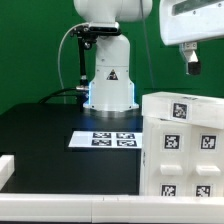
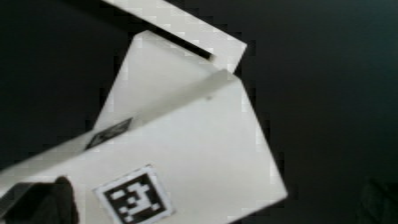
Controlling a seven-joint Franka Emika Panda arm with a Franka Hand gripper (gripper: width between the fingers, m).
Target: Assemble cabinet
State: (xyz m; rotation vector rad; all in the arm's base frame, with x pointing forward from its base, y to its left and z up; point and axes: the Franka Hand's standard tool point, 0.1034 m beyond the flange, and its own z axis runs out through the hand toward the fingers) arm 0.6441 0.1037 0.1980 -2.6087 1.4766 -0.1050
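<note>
The white cabinet body [image 1: 185, 140] stands at the exterior view's right, near the camera, with black-and-white tags on its top and front faces. My gripper [image 1: 190, 66] hangs in the air a little above its top, touching nothing. In the wrist view the gripper [image 2: 205, 208] looks down on the cabinet's white panels [image 2: 178, 110] and two tags [image 2: 134, 197]. One dark finger [image 2: 32, 200] shows at the picture's edge, far from the other side, so the jaws stand open and empty.
The marker board [image 1: 108, 139] lies flat on the black table in front of the white robot pedestal [image 1: 108, 85] with its blue glow. A white rail [image 1: 12, 165] runs along the table's near edge at the exterior view's left.
</note>
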